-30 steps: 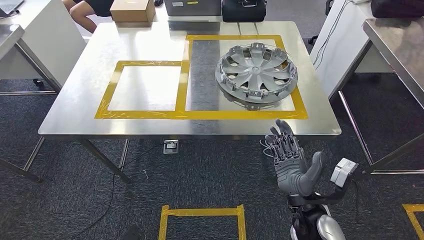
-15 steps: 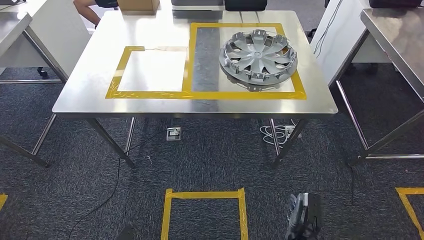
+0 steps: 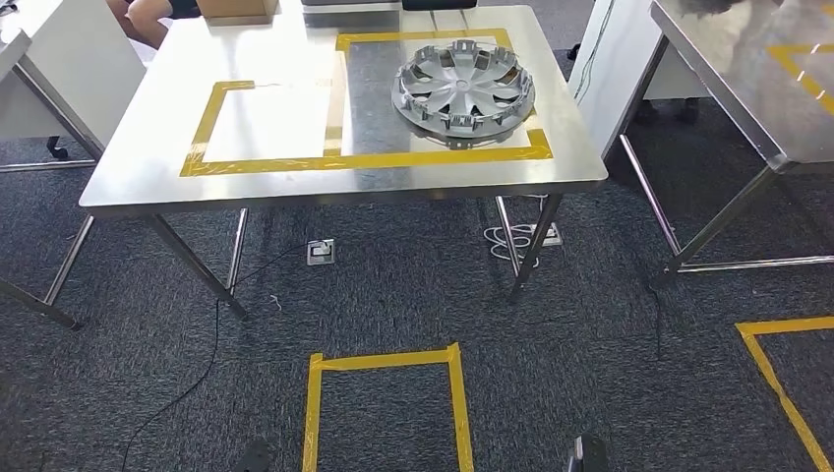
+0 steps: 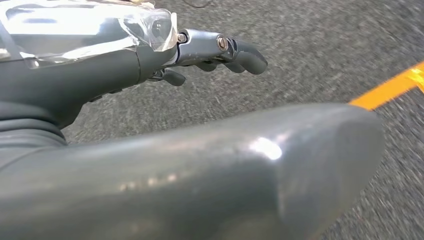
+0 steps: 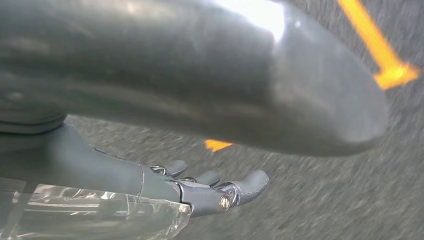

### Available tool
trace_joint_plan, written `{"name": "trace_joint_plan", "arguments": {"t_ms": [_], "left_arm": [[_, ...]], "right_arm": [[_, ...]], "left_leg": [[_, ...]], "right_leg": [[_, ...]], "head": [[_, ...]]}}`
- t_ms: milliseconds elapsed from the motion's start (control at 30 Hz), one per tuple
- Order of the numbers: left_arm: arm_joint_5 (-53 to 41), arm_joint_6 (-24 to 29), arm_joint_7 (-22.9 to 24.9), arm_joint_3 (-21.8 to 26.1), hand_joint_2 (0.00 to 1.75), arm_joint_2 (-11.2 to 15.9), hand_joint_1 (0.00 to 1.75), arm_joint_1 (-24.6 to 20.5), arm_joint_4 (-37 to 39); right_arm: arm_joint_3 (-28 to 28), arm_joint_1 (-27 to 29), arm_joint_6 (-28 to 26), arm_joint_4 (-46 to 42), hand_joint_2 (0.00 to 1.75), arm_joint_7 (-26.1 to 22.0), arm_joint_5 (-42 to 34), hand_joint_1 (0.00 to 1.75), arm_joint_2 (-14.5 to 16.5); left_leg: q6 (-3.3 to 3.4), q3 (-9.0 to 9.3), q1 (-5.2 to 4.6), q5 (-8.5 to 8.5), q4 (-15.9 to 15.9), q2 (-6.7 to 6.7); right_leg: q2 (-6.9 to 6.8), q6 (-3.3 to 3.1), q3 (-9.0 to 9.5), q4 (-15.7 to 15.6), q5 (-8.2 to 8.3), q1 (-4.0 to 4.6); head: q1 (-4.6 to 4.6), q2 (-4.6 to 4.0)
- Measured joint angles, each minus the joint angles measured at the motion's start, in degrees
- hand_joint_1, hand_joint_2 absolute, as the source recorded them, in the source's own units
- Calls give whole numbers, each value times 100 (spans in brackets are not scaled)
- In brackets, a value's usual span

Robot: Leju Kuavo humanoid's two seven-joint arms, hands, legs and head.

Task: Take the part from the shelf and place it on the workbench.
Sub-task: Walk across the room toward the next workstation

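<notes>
**Part on the table, both hands empty over the carpet**

The part, a grey wheel cover with curved spokes and clips round its rim, lies flat on the steel table. It sits inside the right-hand yellow tape frame, toward that frame's right side, its near edge close to the front strip of tape. A second, smaller tape frame adjoins it on the left and shares one strip with it.

The left hand hangs above dark grey carpet; its fingers are stretched out, slightly bent, and nothing lies in them. The right hand hangs over the carpet likewise, fingers extended and apart, holding nothing. Blurred yellow floor tape crosses the carpet in both wrist views.

On the floor before the table is a yellow tape square, with a corner of another tape outline off to the right. A white floor socket sits under the table's front edge, and a black cable trails from there across the carpet. A second steel table stands to the right. At the far left corner a person's bare legs show beside a cardboard box.
</notes>
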Motion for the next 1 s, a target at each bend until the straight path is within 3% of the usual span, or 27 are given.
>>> {"name": "trace_joint_plan", "arguments": {"t_ms": [67, 133, 167, 200, 267, 300, 333, 367, 400, 433, 467, 533, 600, 633, 667, 700, 767, 800, 833, 867, 900, 933, 1000], "left_arm": [[51, 25, -5, -16, 0, -9, 0, -21, 21], [133, -40, 18, -31, 0, -30, 0, -50, 36], [189, -109, 44, -36, 0, -40, 0, -66, 39], [245, -200, 80, -38, 0, -52, 0, -79, 41], [337, -340, 135, -42, 0, -73, 0, -93, 47], [362, -384, 148, -45, 0, -87, 0, -97, 51], [376, -404, 151, -49, 0, -100, 0, -105, 56], [384, -415, 152, -52, 0, -112, 0, -115, 60], [388, -421, 152, -55, 0, -122, 0, -126, 64], [391, -422, 154, -56, 0, -120, 0, -136, 67], [392, -423, 156, -57, 0, -118, 0, -144, 69], [396, -421, 160, -59, 0, -107, 0, -155, 75], [398, -421, 162, -62, 0, -114, 0, -152, 82], [398, -423, 163, -66, 0, -118, 0, -144, 86], [398, -427, 164, -70, 0, -123, 0, -131, 90], [402, -436, 167, -74, 0, -125, 0, -118, 94], [438, -494, 201, -78, 0, -123, 0, -110, 100], [460, -529, 232, -78, 0, -122, 0, -115, 104], [479, -567, 267, -80, 0, -123, 0, -122, 108], [486, -591, 298, -84, 0, -127, 0, -128, 110], [489, -606, 323, -89, 0, -132, 0, -134, 112], [489, -618, 343, -95, 0, -135, 0, -147, 113], [484, -622, 371, -110, 0, -130, 0, -193, 116]], "right_arm": [[8, -70, -9, 165, 0, 38, 32, 0, 31], [33, -108, -16, 290, 0, 66, 91, 0, 51], [52, -132, -22, 329, 0, 86, 127, 0, 60], [70, -172, -31, 356, 0, 107, 160, 0, 60], [109, -272, -46, 377, 0, 144, 206, 0, 56], [128, -316, -52, 387, 0, 154, 218, 0, 51], [148, -345, -54, 398, 0, 162, 222, 0, 46], [165, -362, -55, 408, 0, 167, 224, 0, 42], [179, -374, -55, 417, 0, 171, 224, 0, 37], [191, -390, -54, 422, 0, 173, 224, 0, 36], [199, -414, -54, 424, 0, 174, 225, 0, 38], [212, -458, -55, 431, 0, 177, 227, 0, 40], [217, -450, -56, 455, 0, 181, 228, 0, 31], [218, -430, -56, 473, 0, 183, 227, 0, 27], [218, -414, -56, 488, 0, 187, 226, 0, 25], [219, -409, -56, 498, 0, 190, 227, 0, 25], [227, -430, -50, 504, 0, 191, 251, 0, 30], [238, -441, -38, 504, 0, 199, 268, 0, 31], [254, -447, -2, 504, 0, 217, 283, 0, 29], [274, -448, 53, 504, 0, 243, 298, 0, 22], [300, -448, 128, 504, 0, 277, 316, 0, 10], [328, -449, 202, 504, 0, 312, 336, 0, -1], [383, -456, 298, 504, 0, 359, 373, 0, -15]], "left_leg": [[43, 160, -44, -45, -306, -9], [96, 124, -40, 126, -414, 108], [121, 77, -24, 225, -473, 176], [124, 9, -2, 323, -519, 251], [95, -182, 2, 472, -516, 399], [64, -281, 9, 541, -504, 477], [33, -383, 25, 605, -483, 551], [-6, -490, 50, 659, -445, 619], [-49, -602, 79, 705, -386, 681], [-92, -710, 98, 738, -310, 740], [-140, -811, 108, 765, -222, 795], [-224, -931, 104, 833, -117, 894], [-297, -968, 135, 922, -114, 965], [-332, -991, 168, 881, -95, 914], [-364, -1029, 192, 733, -12, 806], [-389, -1093, 207, 472, 186, 656], [-400, -1257, 212, -145, 881, 407], [-390, -1315, 209, -318, 1249, 358], [-370, -1310, 205, -350, 1489, 339], [-340, -1218, 199, -266, 1539, 333], [-298, -1021, 185, -121, 1372, 328], [-233, -732, 162, -6, 1009, 313], [-117, -181, 109, 7, 210, 287]], "right_leg": [[99, 89, -45, -34, 130, -45], [105, 123, -121, -3, 139, -57], [44, 104, -201, 112, 14, -45], [-53, 70, -312, 349, -211, -41], [-198, 71, -548, 1074, -705, -85], [-230, 134, -607, 1428, -817, -121], [-247, 237, -594, 1654, -789, -162], [-267, 362, -486, 1687, -649, -206], [-308, 485, -284, 1525, -484, -253], [-392, 576, -12, 1188, -419, -295], [-476, 591, 291, 759, -468, -289], [-585, 475, 606, 183, -684, -239], [-540, 300, 554, 97, -682, -191], [-506, 223, 500, 98, -634, -189], [-472, 148, 443, 95, -579, -191], [-437, 78, 373, 91, -514, -192], [-342, -6, 226, 95, -376, -162], [-297, -24, 149, 99, -305, -139], [-256, -31, 76, 103, -239, -116], [-222, -32, 7, 106, -180, -95], [-189, -28, -52, 107, -124, -75], [-159, -22, -95, 107, -74, -71], [-122, 25, -152, 101, 17, -61]], "head": [[-1, 0], [-1, 0], [11, 0], [25, 0], [45, 0], [44, 0], [43, 0], [44, 0], [44, 0], [48, 0], [59, 0], [57, 0], [42, 0], [41, 0], [41, 0], [37, 0], [30, 0], [27, 0], [26, 0], [26, 0], [26, 0], [25, 0], [30, 0]]}}
